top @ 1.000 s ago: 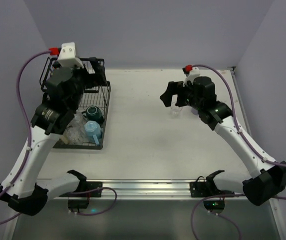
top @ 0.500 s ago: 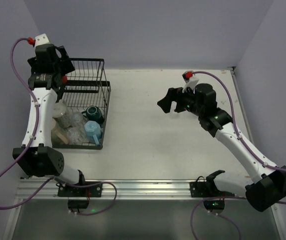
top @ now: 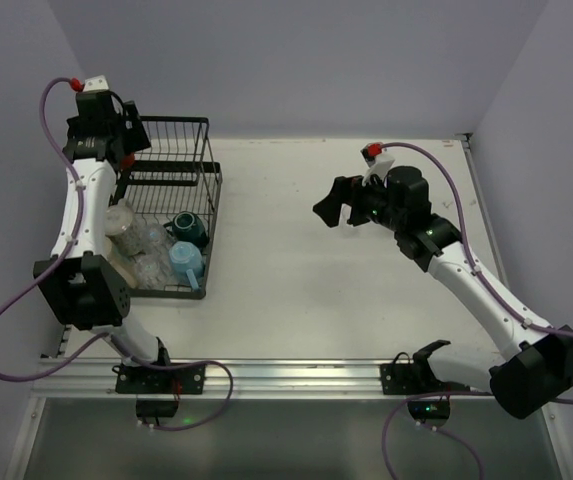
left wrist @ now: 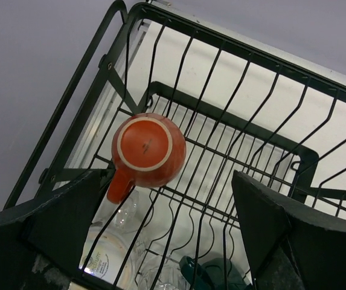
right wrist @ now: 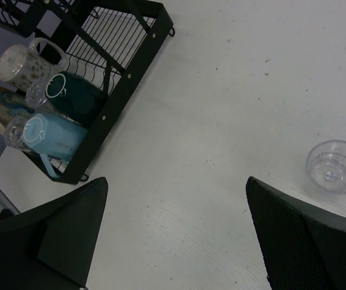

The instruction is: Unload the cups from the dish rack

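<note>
Left wrist view: the left hand (left wrist: 166, 178) hangs above the far, tall section of the dish rack (left wrist: 221, 115), with its fingers (left wrist: 58, 223) spread wide and holding nothing. Directly below, between the two fingers, the orange mug (left wrist: 148, 151) sits inverted on the rack wires with its base toward the hand. It lies nearer the finger on its handle's side. Its long axis runs roughly along the hand's approach line. A straight descent with a small shift toward the handle side would probably centre the mug. Lower in the rack lies the teal mug (left wrist: 212, 269). The right hand (right wrist: 177, 181) is well apart from the rack, also wide and empty, with a clear glass (right wrist: 336, 166) standing on the worktop (right wrist: 221, 90) nearby. The left arm is the nearer one to the rack.
</note>
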You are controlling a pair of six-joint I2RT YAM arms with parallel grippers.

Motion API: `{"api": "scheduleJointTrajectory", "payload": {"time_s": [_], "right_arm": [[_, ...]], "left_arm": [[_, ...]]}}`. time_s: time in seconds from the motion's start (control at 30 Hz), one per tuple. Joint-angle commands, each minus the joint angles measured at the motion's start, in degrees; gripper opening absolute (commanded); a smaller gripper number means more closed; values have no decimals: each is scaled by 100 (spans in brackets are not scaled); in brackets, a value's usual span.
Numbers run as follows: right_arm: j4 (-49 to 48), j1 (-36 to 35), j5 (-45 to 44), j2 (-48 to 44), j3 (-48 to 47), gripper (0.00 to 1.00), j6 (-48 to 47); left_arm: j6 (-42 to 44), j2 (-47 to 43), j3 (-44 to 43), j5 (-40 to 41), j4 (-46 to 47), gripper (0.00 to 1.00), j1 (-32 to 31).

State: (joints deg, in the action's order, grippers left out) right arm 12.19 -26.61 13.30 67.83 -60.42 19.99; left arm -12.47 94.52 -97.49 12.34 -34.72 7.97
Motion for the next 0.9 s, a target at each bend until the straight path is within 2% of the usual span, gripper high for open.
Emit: {"api": "scheduleJointTrajectory", "payload": {"time_s": [0.0,0.57,0.73,0.77,0.83,0.87], "right_arm": [[-199,7,164,-16,-119,99,40],[-190,7,217,28,-119,99,32],[-190,7,243,55,-119,99,40],[-190,-2,243,55,-127,99,49],[-199,7,243,55,-128,99,58],[-199,-2,252,72,-128,99,49]], "left_arm": [[359,128,-376,-109,211,94,65],[640,761,-332,85,343,91,91],[614,770,-95,23,483,80,100],[597,752,-51,-20,510,72,108],[570,665,37,-65,589,63,100],[535,647,46,-91,607,53,109]]}}
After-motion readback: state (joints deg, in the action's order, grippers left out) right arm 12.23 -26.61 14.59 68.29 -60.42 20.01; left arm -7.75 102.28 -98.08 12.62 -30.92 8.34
